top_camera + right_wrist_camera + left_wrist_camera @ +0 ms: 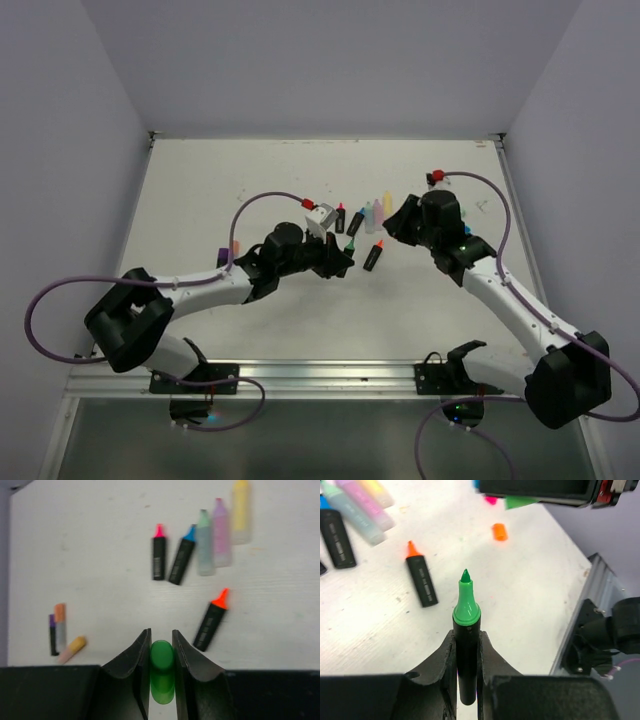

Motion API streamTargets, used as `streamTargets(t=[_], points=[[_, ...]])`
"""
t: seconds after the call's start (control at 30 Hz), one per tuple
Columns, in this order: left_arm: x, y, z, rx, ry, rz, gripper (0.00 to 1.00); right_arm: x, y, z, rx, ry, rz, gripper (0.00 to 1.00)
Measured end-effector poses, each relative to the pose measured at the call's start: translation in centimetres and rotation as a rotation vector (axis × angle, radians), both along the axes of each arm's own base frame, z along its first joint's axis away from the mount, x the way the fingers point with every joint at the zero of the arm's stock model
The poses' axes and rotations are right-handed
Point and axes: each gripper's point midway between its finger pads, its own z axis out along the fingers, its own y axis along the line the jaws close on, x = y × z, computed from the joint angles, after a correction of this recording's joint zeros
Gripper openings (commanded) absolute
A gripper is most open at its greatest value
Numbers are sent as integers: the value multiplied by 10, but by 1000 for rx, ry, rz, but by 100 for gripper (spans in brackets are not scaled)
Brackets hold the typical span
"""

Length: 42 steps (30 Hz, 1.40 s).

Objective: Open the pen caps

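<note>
Left gripper (466,639): I am seeing its jaws clenching the black barrel of the green highlighter (466,611). The pen is pointing away from the wrist camera, its bare green tip showing, above the tabletop (520,595).
Right gripper (161,639): its jaws are pinching the green cap (161,670) between them. I am reading the cap as off its pen and apart from it.
Arms: in the top view I am watching both reaching toward the middle of the tabletop, the two grippers near each other but not touching.
Orange-tipped highlighter (211,621): lying uncapped on the tabletop, just ahead of the right jaws.
Pink-tipped highlighter (159,555) and blue-tipped highlighter (182,557): lying side by side farther out, both tips bare.
Pastel pens: the mint pen (204,545), the pinkish-purple pen (221,535) and the yellow pen (240,512) are lying in a row beside them. They are too blurred for me to tell whether they are capped.
Loose orange cap (499,531): sitting alone on the tabletop, well apart from the orange-tipped highlighter.
</note>
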Motion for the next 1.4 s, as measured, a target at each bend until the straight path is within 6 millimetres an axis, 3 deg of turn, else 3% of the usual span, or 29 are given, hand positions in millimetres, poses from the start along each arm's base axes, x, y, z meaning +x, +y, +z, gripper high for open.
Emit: streamTargets(t=[0.1, 0.2, 0.3, 0.53, 0.8, 0.97, 1.13, 1.27, 1.4], points=[[10, 5, -19, 57, 6, 27, 0, 13, -63, -30, -86, 109, -192, 0], [19, -2, -39, 107, 23, 24, 0, 7, -122, -57, -158, 221, -354, 0], [30, -12, -56, 146, 40, 19, 0, -5, -150, -73, -212, 293, -424, 0], [62, -27, -79, 202, 52, 35, 2, -28, -180, -110, -310, 438, -489, 0], [84, -18, -99, 249, 73, 61, 13, -47, -210, -160, -377, 624, -563, 0], [94, -20, -108, 260, 77, 54, 17, -52, -221, -170, -395, 663, -590, 1], [95, -24, -119, 269, 92, 33, 34, -49, -222, -175, -401, 665, -581, 12], [95, -25, -121, 274, 98, 30, 39, -43, -224, -180, -402, 669, -573, 19], [96, -25, -120, 274, 98, 31, 48, -36, -221, -180, -388, 653, -557, 37]])
